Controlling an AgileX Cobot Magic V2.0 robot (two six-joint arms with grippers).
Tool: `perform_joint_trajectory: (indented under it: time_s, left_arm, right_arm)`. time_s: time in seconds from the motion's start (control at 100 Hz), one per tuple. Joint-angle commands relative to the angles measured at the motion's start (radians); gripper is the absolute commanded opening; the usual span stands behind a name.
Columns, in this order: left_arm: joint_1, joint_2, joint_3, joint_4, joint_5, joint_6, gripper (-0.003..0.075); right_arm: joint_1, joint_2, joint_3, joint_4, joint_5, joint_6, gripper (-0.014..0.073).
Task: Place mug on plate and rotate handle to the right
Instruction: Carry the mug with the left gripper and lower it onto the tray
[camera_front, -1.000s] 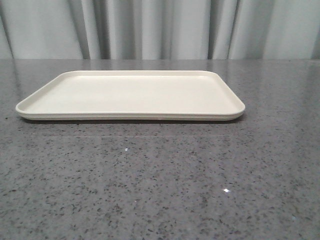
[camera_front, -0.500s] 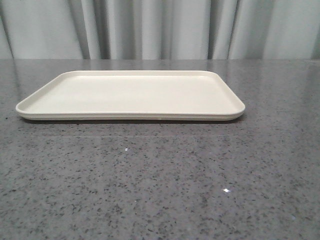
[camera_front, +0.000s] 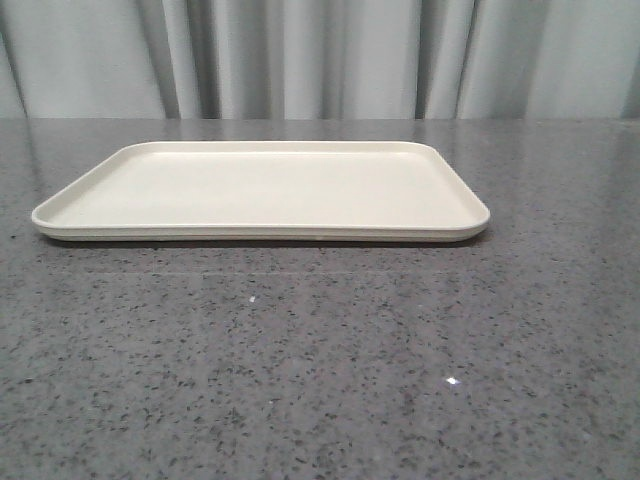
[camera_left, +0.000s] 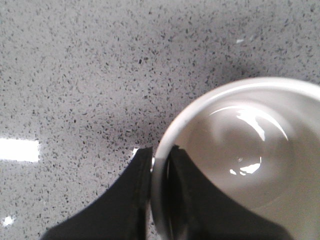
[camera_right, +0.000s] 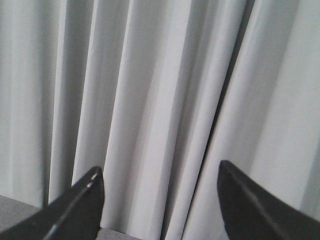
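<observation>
- Plate (camera_front: 262, 190): cream rectangular tray with rounded corners and a low raised rim, lying flat on the grey speckled table (camera_front: 320, 370). In the front view it sits toward the far side of the table, in front of the pale curtain (camera_front: 320, 58). Nothing rests on it.
- Mug (camera_left: 240, 165): visible only in the left wrist view, seen from above with the opening facing the camera. The white interior is glossy, with bright reflections near the bottom. The mug does not appear in the front view, so it is off the plate; its position relative to the plate cannot be determined. The speckled table surface shows beside it.
- Handle: not visible in any view — its orientation cannot be determined.
- Left gripper (camera_left: 161, 170): the two black fingers (camera_left: 127, 200) straddle the mug's rim, one outside the wall and one inside the cup. The jaws are clamped on the wall, with the rim running between the fingertips. Whether the mug stands on the table or is raised off it cannot be determined.
- Right gripper (camera_right: 160, 200): its two dark fingertips stand wide apart — jaws released, nothing between them. It points at the pale curtain, with a strip of grey table edge showing low in that view. It is outside the front view, so its position relative to the plate cannot be determined.
</observation>
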Motion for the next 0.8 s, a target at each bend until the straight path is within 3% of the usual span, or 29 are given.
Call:
perform_joint_trajectory:
  time_s: [0.0,0.3,0.79]
  left_arm:
    - [-0.003,0.001,0.023,0.011,-0.030,-0.001,-0.0020]
    - [-0.003,-0.003,-0.081,-0.041,0.001,0.052,-0.0019]
    - [-0.003,0.005,-0.566,-0.211,0.160,0.182,-0.0020]
  right_arm:
    - [0.003,0.007,-0.029,0.018,-0.021,-0.006,0.0487]
    - [0.003,0.007,-0.029,0.018,-0.023,-0.006,0.0487]
    - [0.003,0.007,-0.029,0.020,-0.022,-0.006,0.0487]
